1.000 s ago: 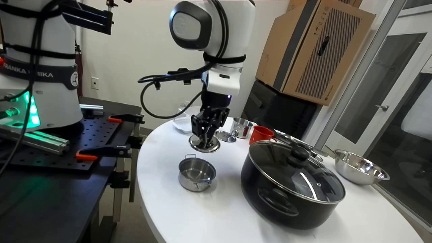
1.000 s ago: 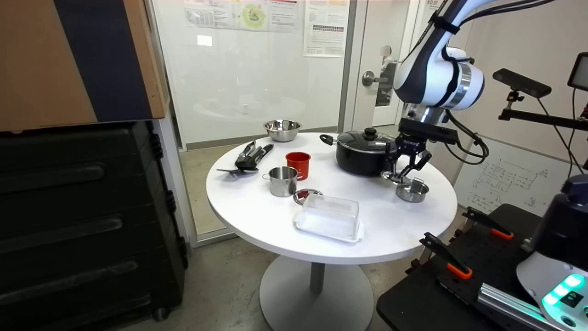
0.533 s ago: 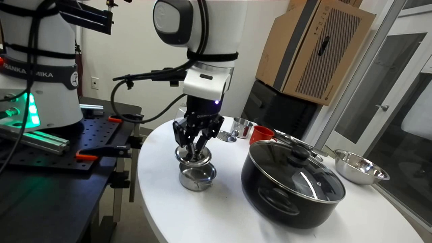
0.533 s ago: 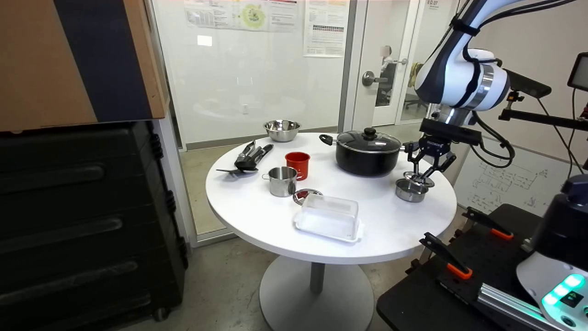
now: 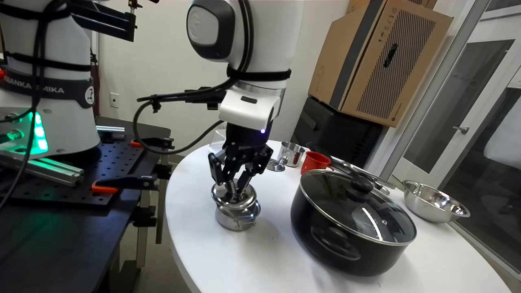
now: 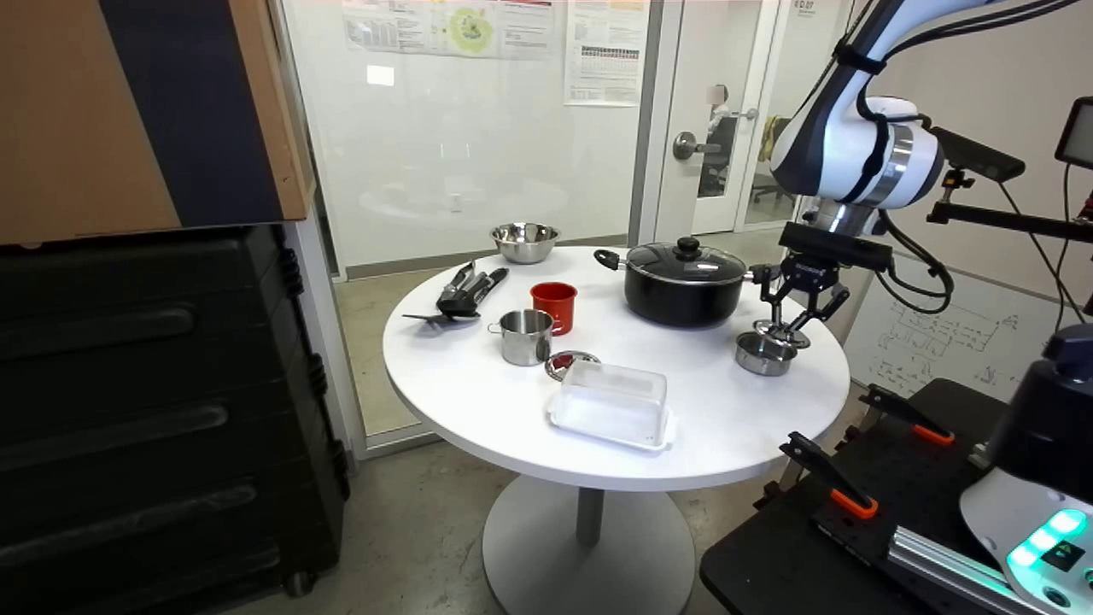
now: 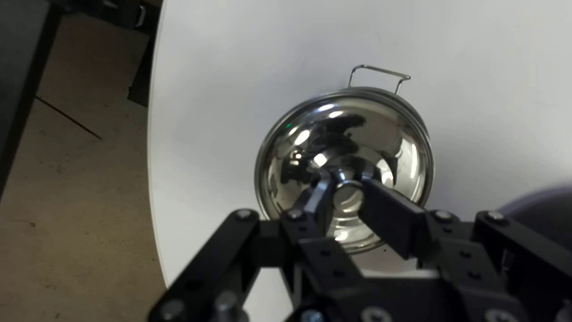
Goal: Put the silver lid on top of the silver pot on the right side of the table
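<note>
Across the round white bench (image 6: 726, 418), the black pot (image 6: 683, 301) takes up the most room, and the pincer (image 7: 346, 190) hangs to one side of it, its jaws drawn in around a small load. Just below stands the silver pot (image 5: 235, 221), upright, near the black one but not touching it. By the look of things the job is nearly through: the silver lid (image 7: 342, 145) is already in hold and over the proper pot, most of whose mouth it hides. What's left, I'd judge, is a slight shift to centre it, a short drop to seat it, then letting go. In both exterior views it shows a little off the mouth's centre, not square on the rim; whether its edge already touches the pot I can't tell. From the wrist view, a sliver of pot peeks out past the lid toward the upper right. As for the pincer, the lid is right beneath it, clasped by its small knob (image 7: 348, 200), which sits snug between the two fingertips (image 7: 386, 208).
</note>
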You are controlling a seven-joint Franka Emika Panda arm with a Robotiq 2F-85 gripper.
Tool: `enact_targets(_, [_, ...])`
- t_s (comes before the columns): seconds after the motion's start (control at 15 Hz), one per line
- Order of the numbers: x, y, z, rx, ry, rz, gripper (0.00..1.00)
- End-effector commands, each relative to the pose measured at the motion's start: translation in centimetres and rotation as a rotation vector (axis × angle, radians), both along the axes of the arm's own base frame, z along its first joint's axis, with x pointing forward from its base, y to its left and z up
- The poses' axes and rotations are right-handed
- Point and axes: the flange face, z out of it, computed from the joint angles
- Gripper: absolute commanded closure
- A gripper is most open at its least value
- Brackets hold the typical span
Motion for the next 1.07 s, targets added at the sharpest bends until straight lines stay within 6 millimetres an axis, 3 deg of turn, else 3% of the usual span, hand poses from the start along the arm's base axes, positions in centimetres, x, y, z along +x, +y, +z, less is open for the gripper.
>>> enact_targets(0.0, [1.7, -0.2, -0.8, 0.001, 0.016, -0.021, 0.94])
enact_targets(0.53, [3.6, 0.9, -2.2, -0.008, 0.046, -0.011, 0.94])
enact_targets(1.0, [3.8, 1.3, -2.9, -0.014, 0.064, -0.014, 0.94])
